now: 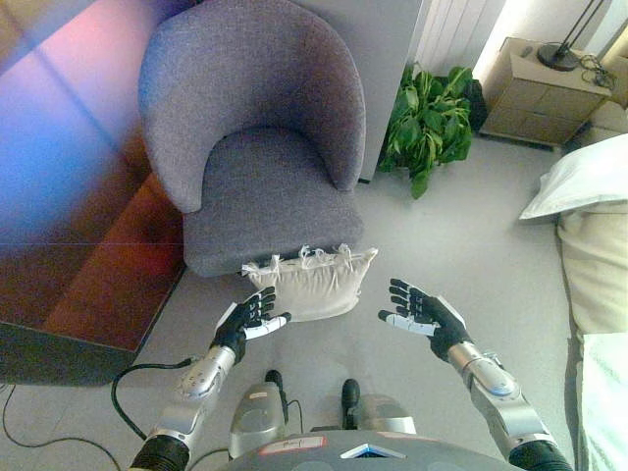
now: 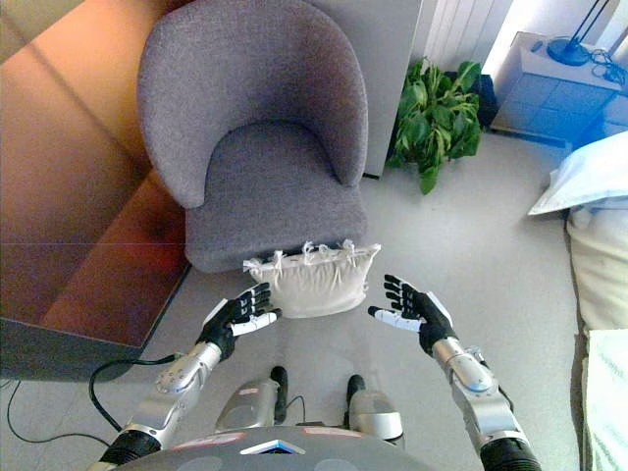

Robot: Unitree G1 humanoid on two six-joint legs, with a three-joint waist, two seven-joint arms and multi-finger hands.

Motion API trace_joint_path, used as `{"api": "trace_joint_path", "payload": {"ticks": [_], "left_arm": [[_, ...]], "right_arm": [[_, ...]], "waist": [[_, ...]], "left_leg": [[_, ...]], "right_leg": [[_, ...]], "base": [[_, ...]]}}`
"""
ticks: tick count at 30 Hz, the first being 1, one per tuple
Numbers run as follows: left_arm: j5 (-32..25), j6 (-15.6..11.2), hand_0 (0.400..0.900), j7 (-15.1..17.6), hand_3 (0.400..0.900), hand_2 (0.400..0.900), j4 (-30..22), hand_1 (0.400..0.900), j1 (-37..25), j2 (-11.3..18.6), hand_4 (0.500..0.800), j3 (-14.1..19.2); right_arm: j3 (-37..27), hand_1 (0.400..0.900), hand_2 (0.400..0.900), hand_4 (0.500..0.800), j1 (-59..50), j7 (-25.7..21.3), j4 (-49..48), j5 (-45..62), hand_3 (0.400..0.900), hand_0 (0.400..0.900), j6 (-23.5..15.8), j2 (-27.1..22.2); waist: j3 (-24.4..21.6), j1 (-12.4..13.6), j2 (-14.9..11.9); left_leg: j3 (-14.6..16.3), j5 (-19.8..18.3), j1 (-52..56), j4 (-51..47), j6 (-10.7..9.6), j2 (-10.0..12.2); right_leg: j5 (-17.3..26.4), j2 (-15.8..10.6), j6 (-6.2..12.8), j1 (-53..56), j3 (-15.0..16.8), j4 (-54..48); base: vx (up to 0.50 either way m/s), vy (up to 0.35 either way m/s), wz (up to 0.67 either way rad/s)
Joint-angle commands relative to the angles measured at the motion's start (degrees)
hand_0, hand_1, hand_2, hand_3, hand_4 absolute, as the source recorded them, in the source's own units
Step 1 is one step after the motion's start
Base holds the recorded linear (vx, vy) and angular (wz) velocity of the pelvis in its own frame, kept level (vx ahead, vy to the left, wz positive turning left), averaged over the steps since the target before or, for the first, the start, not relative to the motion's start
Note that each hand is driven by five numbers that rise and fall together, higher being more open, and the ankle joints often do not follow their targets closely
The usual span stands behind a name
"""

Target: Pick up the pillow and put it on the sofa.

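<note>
On the floor against the front of the grey armchair (image 1: 260,157) lay the pillow (image 1: 312,282), flanked by the left robot hand (image 1: 247,322) and right robot hand (image 1: 420,312), both spread and empty, so the approach step applied, and closing inward appeared necessary next.

No readable text, label, number or sign anywhere in either view. Grey armchair (image 1: 257,137): plain fabric, no tag showing. Cream pillow (image 1: 312,281): ties along top edge, no print. Wooden cabinet (image 1: 545,93) far right: bare fronts, no lettering to make out.
</note>
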Motion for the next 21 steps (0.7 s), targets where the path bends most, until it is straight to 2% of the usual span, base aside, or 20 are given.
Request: {"api": "trace_joint_path", "payload": {"ticks": [1, 3, 5, 8, 9, 11, 12, 16, 18, 20, 21], "left_arm": [[-3.08, -3.80, 0.900, 0.42, 0.900, 0.900, -4.23, 0.900, -4.40, 0.77, 0.800, 1.27], [-2.84, -4.07, 0.900, 1.18, 0.900, 0.900, -3.48, 0.900, -5.08, 0.60, 0.800, 0.54], [-3.04, -4.33, 0.900, 1.99, 0.900, 0.900, -3.09, 0.900, -5.70, 0.44, 0.800, 0.32], [-2.74, -4.48, 0.900, 3.00, 0.900, 0.900, -2.69, 0.900, -6.26, 0.38, 0.800, 0.57], [-3.43, -4.63, 0.900, 3.19, 0.900, 0.900, -2.88, 0.900, -6.19, 0.41, 0.800, 0.92], [-3.66, -4.87, 0.900, 4.13, 0.900, 0.900, -2.35, 0.900, -6.85, 0.49, 0.800, 0.70], [-3.80, -4.93, 0.900, 4.40, 0.900, 0.900, -2.13, 0.900, -7.42, 0.54, 0.800, 0.64], [-3.96, -5.03, 0.900, 5.23, 0.900, 0.900, -3.73, 0.900, -7.32, 2.94, 0.800, 1.36], [-3.86, -5.14, 0.900, 5.50, 0.900, 0.900, -4.10, 0.900, -7.46, 3.64, 0.800, 1.32], [-3.59, -5.02, 0.900, 5.93, 0.900, 0.900, -3.20, 0.900, -8.29, 3.74, 0.800, 0.88], [-3.37, -5.12, 0.900, 6.19, 0.900, 0.900, -3.04, 0.900, -8.59, 3.70, 0.800, 0.74]], "right_arm": [[-1.13, 0.900, 0.900, 0.800, -4.56, -1.14, -4.71, 0.88, 0.900, 0.900, -5.28, -2.72], [-0.78, 0.900, 0.900, 0.800, -5.39, -2.21, -3.58, 0.46, 0.900, 0.900, -5.68, -2.82], [-0.51, 0.900, 0.900, 0.800, -6.42, -3.27, -3.40, 0.41, 0.900, 0.900, -6.07, -3.21], [0.53, 0.900, 0.900, 0.800, -7.78, -3.95, -2.56, 0.07, 0.900, 0.900, -6.17, -3.06], [0.97, 0.900, 0.900, 0.800, -8.16, -3.74, -2.45, -0.20, 0.900, 0.900, -5.87, -2.94], [1.66, 0.900, 0.900, 0.800, -8.72, -4.19, -1.95, -0.09, 0.900, 0.900, -5.78, -2.01], [1.80, 0.900, 0.900, 0.800, -9.06, -4.47, -0.90, -0.03, 0.900, 0.900, -5.75, -1.40], [2.87, 0.900, 0.900, 0.800, -9.49, -4.05, -1.19, 0.18, 0.900, 0.900, -4.90, 0.18], [3.27, 0.900, 0.900, 0.800, -10.20, -4.16, -0.75, -0.49, 0.900, 0.900, -4.70, 0.47], [3.85, 0.900, 0.900, 0.800, -11.38, -4.64, -0.14, -1.05, 0.900, 0.900, -4.68, 1.00], [4.06, 0.900, 0.900, 0.800, -12.17, -5.04, -0.06, -1.44, 0.900, 0.900, -4.76, 1.10]], "waist": [[-0.47, 0.86, -0.96], [-0.07, 1.40, -0.22], [0.07, 1.99, 0.59], [-0.58, 3.47, 1.00], [-1.16, 4.04, 0.89], [-2.02, 4.36, 0.61], [-2.38, 4.55, 0.23], [-4.20, 6.08, -2.18], [-4.44, 6.38, -2.84], [-4.31, 6.15, -3.33], [-3.86, 5.76, -3.06]], "left_leg": [[0.40, -5.24, -6.14, 0.53, 2.12, 1.69], [0.13, 1.25, -7.66, -8.16, 0.96, 4.36], [0.75, 5.22, -9.30, -17.05, -0.08, 6.19], [1.96, 8.68, -9.67, -21.09, -1.69, 7.36], [1.51, 8.53, -9.09, -20.42, -1.28, 7.56], [3.98, 10.37, -8.88, -20.02, -1.62, 7.90], [5.04, 9.61, -9.03, -18.65, -0.89, 7.60], [5.56, 6.52, -9.75, -15.18, 1.76, 5.11], [5.80, 4.49, -9.79, -14.44, 3.79, 3.13], [5.92, 2.42, -8.26, -15.11, 5.97, 0.25], [5.83, 1.51, -7.05, -15.78, 6.98, -0.91]], "right_leg": [[-1.78, 3.04, 3.00, 2.44, -0.74, -2.19], [-2.33, 3.80, 3.51, 2.71, -0.43, -2.47], [-3.27, 4.17, 4.14, 3.62, 0.02, -3.21], [-5.44, 4.55, 4.91, 6.10, 2.33, -3.65], [-6.08, 4.31, 5.09, 7.03, 3.61, -3.61], [-7.53, 3.39, 5.08, 9.08, 4.00, -3.47], [-8.30, 2.63, 5.37, 9.56, 3.83, -2.90], [-9.39, -1.23, 7.37, 8.74, 4.49, 2.92], [-7.42, -2.62, 8.31, 6.33, 4.82, 7.99], [-2.71, -3.66, 9.40, 1.90, 5.67, 17.26], [1.04, -3.71, 9.70, -1.23, 6.08, 22.23]], "base": [[0.15, 0.059, 0.00], [0.16, 0.097, -0.06], [0.22, 0.116, -0.26], [0.26, 0.121, -0.55], [0.28, 0.159, -0.66], [0.32, 0.182, -0.33], [0.38, 0.194, -0.36], [0.36, 0.186, -0.25], [0.30, 0.235, -0.02], [0.27, 0.257, 0.16], [0.21, 0.258, 0.13]]}}
